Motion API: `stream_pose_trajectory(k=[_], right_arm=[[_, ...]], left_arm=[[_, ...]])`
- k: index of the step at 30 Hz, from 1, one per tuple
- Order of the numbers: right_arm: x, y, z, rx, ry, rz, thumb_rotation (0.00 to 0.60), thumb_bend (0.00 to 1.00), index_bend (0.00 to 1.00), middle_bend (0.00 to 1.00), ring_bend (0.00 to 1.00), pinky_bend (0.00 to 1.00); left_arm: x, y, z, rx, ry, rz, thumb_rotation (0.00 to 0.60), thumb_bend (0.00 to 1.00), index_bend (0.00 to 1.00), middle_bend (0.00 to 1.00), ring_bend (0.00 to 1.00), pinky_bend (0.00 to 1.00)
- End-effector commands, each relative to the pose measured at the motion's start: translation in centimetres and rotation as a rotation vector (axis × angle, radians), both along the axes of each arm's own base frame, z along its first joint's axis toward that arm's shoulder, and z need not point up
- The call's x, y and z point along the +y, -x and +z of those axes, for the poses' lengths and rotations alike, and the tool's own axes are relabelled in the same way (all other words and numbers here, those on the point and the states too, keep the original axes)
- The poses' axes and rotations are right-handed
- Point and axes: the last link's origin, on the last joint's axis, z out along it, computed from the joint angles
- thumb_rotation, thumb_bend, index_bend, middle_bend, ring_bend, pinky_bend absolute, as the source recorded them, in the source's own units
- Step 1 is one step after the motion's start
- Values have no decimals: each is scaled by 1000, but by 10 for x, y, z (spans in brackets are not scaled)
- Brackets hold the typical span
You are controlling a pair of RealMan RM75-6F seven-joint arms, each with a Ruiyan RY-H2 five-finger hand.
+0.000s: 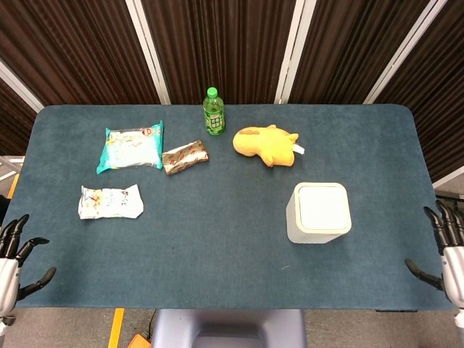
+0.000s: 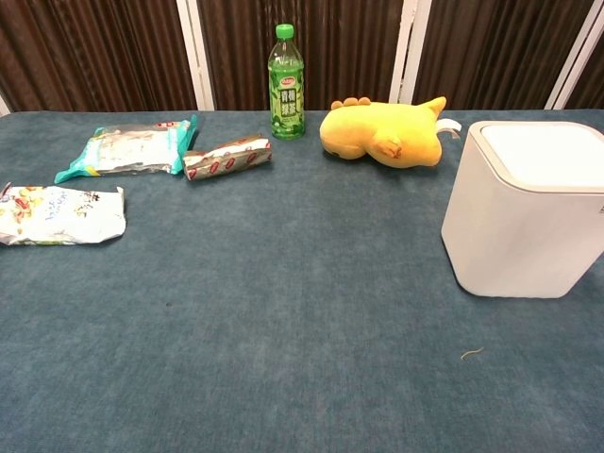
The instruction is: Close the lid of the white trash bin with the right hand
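The white trash bin (image 1: 318, 212) stands on the right part of the blue table, its lid lying flat and closed on top; the chest view shows the white trash bin (image 2: 524, 209) at the right edge. My right hand (image 1: 447, 250) hangs off the table's right front corner, well clear of the bin, fingers spread and empty. My left hand (image 1: 12, 254) is at the left front corner, also spread and holding nothing. Neither hand shows in the chest view.
A green bottle (image 1: 213, 112) stands at the back middle beside a yellow plush toy (image 1: 264, 143). Three snack packets lie on the left: a teal one (image 1: 131, 146), a brown one (image 1: 185, 156) and a white one (image 1: 110, 201).
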Motion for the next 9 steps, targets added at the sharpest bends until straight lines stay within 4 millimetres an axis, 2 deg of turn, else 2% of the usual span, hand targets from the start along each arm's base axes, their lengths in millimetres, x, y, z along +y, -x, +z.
stream_pose_trajectory(k=[1, 9], right_arm=[[2, 2, -4, 27, -46, -33, 600, 260, 0, 0, 0, 147], [2, 0, -7, 25, -46, -33, 600, 260, 0, 0, 0, 149]], left_arm=[[0, 0, 0, 2, -3, 5, 600, 202, 369, 0, 0, 252], [-3, 0, 3, -6, -28, -4, 600, 205, 370, 0, 0, 252]])
